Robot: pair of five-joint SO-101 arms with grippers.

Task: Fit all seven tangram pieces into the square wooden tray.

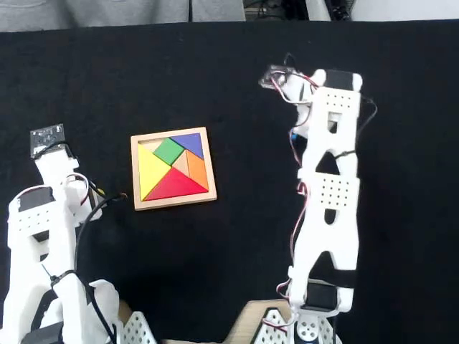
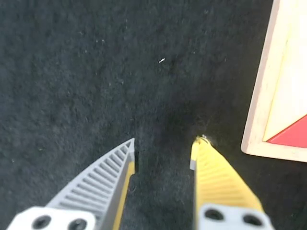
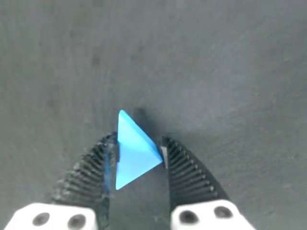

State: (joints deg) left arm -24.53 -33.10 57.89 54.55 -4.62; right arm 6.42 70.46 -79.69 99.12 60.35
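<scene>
Parted and holding nothing, the jaws of the left gripper (image 2: 164, 146) hang over the black cloth (image 2: 96, 72), one finger grey and the other yellow (image 2: 216, 182). A corner of the wooden tray (image 2: 261, 96) lies near the yellow one, apart from it. The right gripper (image 3: 138, 140) has its jaws clamped on a light blue triangle (image 3: 132, 158), pinched between the two dark fingers above the cloth.

In the high view the tray (image 1: 176, 202) sits left of centre. Inside it lie a yellow triangle (image 1: 149, 170), a red triangle (image 1: 176, 185), a green square (image 1: 168, 150), a dark blue piece (image 1: 192, 142) and an orange parallelogram (image 1: 198, 166). A small patch of bare wood (image 1: 182, 163) shows between them. The left arm (image 1: 43, 222) stands at the lower left, just beside the tray. The right arm (image 1: 330, 179) stretches up the right half of the frame, its wrist at the upper right, well apart from the tray.
</scene>
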